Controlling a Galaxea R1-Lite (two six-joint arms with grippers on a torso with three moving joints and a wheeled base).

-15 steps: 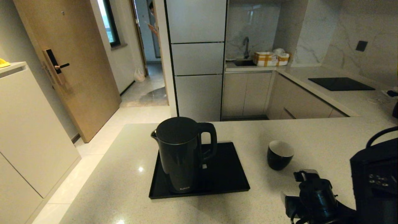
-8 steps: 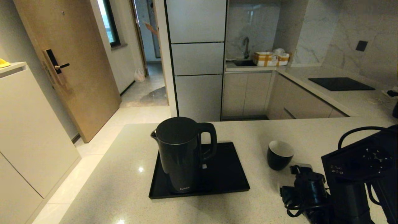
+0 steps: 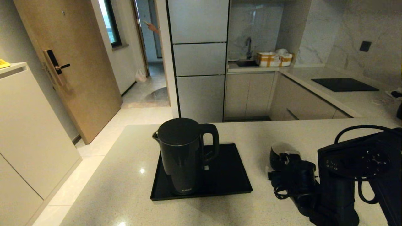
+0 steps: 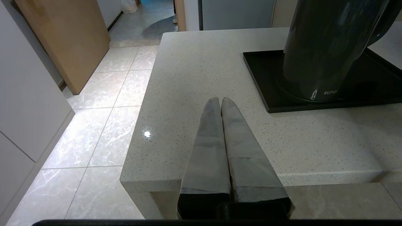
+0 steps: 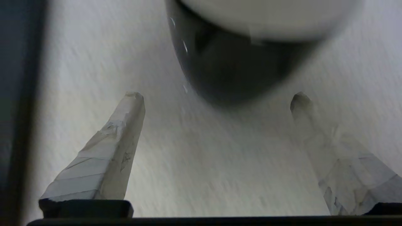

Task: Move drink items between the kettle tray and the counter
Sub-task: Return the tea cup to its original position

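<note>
The tall black kettle point(image 3: 183, 155) stands on the left half of the black kettle tray point(image 3: 229, 175), handle to the right. The small black cup point(image 3: 277, 153), white inside, sits on the pale counter point(image 3: 125, 175) right of the tray. My right gripper point(image 5: 216, 95) is open just short of the cup point(image 5: 238, 62), its two fingertips spread wider than the cup's base. In the head view the right wrist covers part of the cup. My left gripper point(image 4: 220, 100) is shut and empty, low at the counter's near left corner, left of the tray point(image 4: 267, 78) and kettle point(image 4: 323, 47).
A black glass cooktop point(image 3: 344, 84) lies in the far right counter run. Beyond are tall pale cabinets point(image 3: 199, 59), a sink with a tap point(image 3: 248, 47) and yellow-striped boxes point(image 3: 273, 59). The counter's left edge drops to a tiled floor point(image 3: 91, 163).
My right arm has moved forward and leftward across the counter, from the near right corner up to the cup. The kettle, tray, cup and left gripper have not moved.
</note>
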